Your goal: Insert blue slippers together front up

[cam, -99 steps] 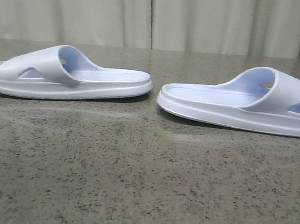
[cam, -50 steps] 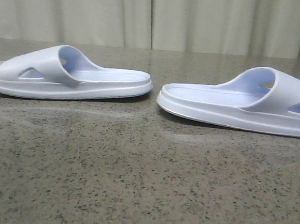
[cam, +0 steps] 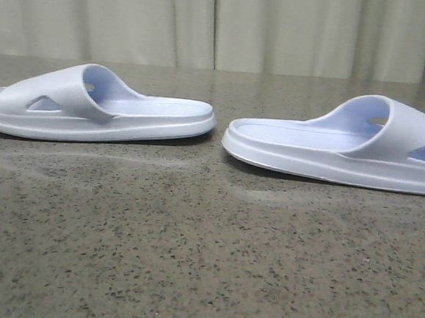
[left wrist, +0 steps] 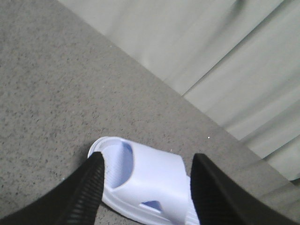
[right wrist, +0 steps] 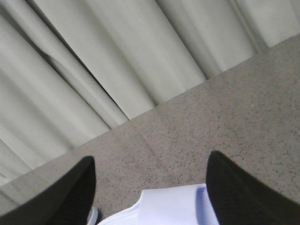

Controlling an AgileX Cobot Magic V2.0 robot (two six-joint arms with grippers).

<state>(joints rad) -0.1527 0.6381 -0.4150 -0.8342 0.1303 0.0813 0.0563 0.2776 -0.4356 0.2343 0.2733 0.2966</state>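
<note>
Two pale blue slippers lie flat on the speckled table, heels toward each other. The left slipper (cam: 98,113) has its strap at the left; the right slipper (cam: 339,143) has its strap at the right. No gripper shows in the front view. In the left wrist view my left gripper (left wrist: 146,161) is open, its black fingers (left wrist: 84,187) either side of the left slipper's strap (left wrist: 150,180), apart from it. In the right wrist view my right gripper (right wrist: 150,164) is open above the right slipper's strap (right wrist: 168,206).
The grey speckled table (cam: 205,254) stretches in front of the slippers. A pale pleated curtain (cam: 223,23) hangs behind its far edge. A small gap separates the two heels at the middle.
</note>
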